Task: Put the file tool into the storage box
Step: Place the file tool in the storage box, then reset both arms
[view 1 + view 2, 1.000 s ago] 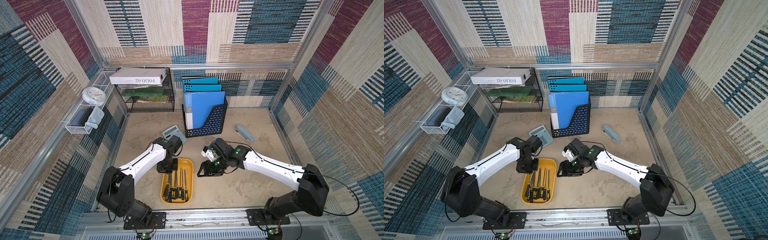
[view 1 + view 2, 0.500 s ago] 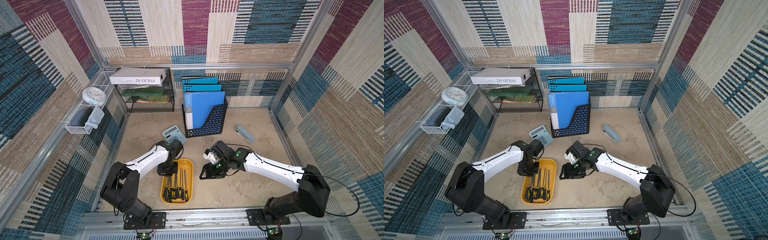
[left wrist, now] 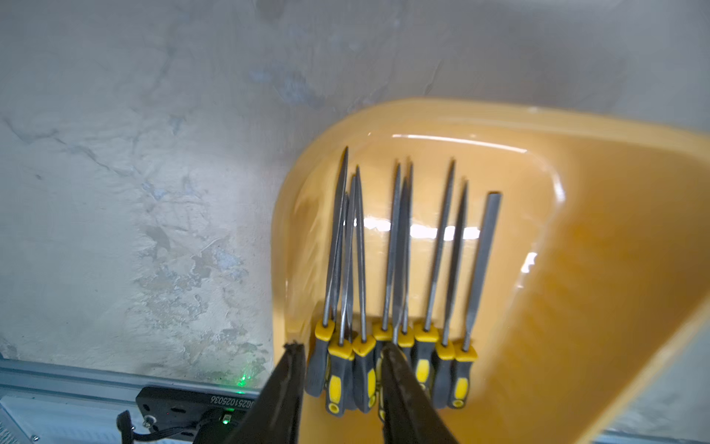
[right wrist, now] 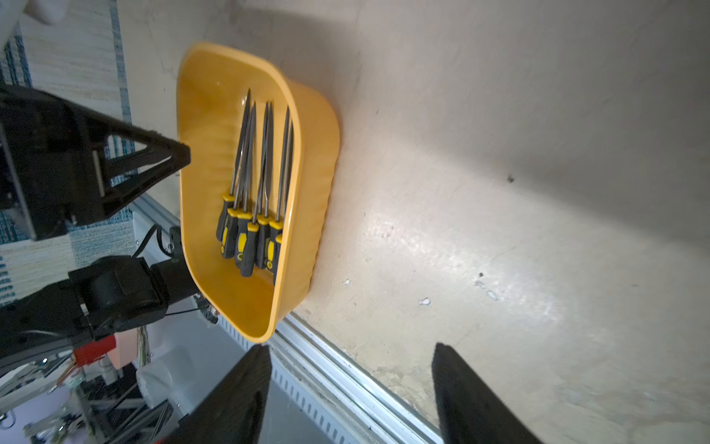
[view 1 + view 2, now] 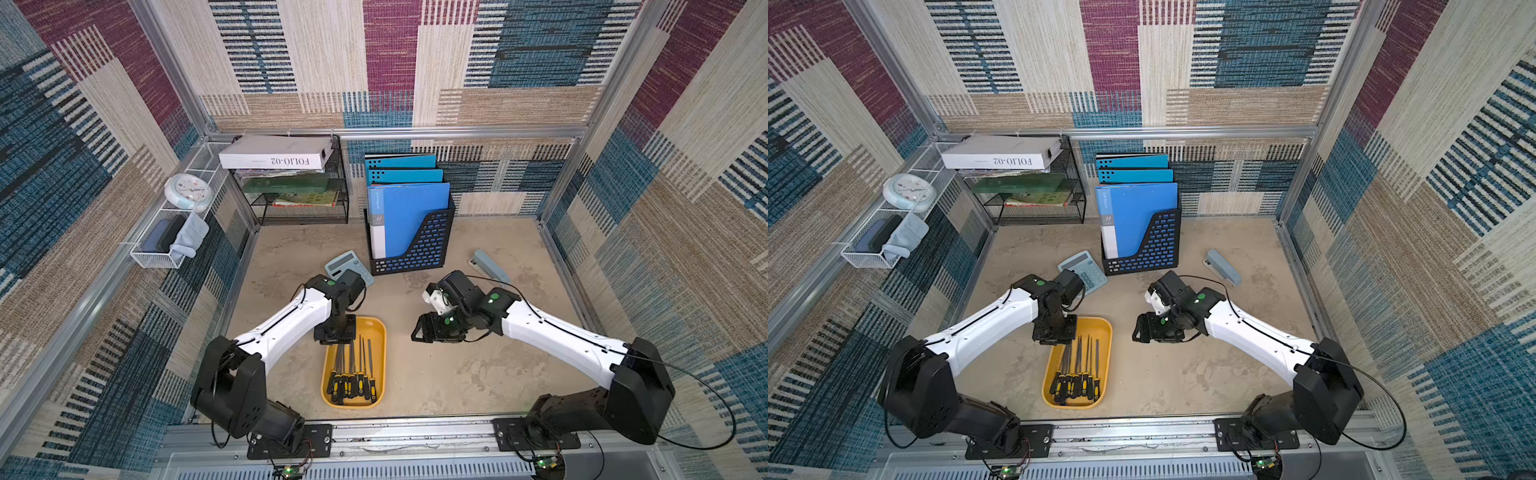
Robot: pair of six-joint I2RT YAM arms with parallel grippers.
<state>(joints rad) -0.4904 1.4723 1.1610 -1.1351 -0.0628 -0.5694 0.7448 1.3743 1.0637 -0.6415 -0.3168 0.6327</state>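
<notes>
Left pincer [image 3: 340,351] gapes over far edge of storage box [image 3: 595,269].

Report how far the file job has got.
Done: the files lie side by side in the yellow tray. In hand: nothing; the left pincer hangs open over the tray, the right pincer open over the table. Left: no file shows outside the tray, so probably only pulling the arms back.

The white box [image 5: 275,151] reads "FOLIO-02" upside down; a black unit [image 3: 184,407] bears an inverted serial, roughly "G251025036".
</notes>
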